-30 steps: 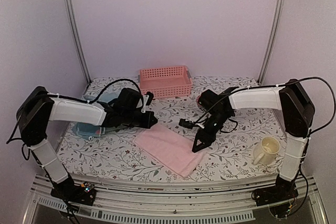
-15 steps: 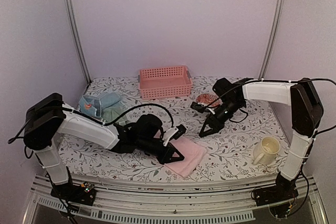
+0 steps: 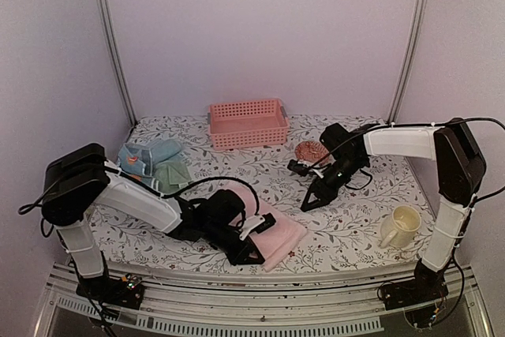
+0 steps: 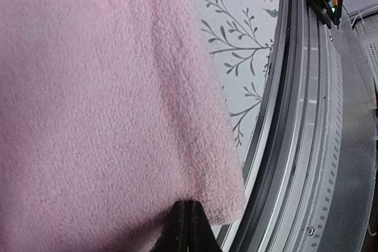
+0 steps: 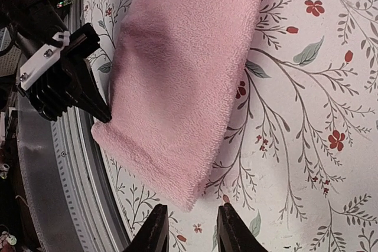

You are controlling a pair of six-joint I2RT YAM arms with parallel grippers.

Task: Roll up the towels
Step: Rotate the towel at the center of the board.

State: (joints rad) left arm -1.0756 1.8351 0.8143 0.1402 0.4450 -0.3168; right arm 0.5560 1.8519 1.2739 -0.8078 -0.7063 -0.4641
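- Pink towel, folded into a band on the counter, runs far-left to near-right.
- Left pincer clamps its near edge.
- Right pincer slightly apart, empty.

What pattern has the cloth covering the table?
The white table cover has grey-green leafy branches and small red flowers; the right wrist view shows it best.

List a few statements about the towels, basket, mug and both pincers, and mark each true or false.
1. The left pincer is shut on the pink towel's edge. True.
2. The pink towel lies inside the basket. False: it lies folded on the table, near the front edge.
3. The right pincer grips the mug. False: it is open and empty; the mug stands apart.
4. The other towels lie heaped at the table's left side. True.
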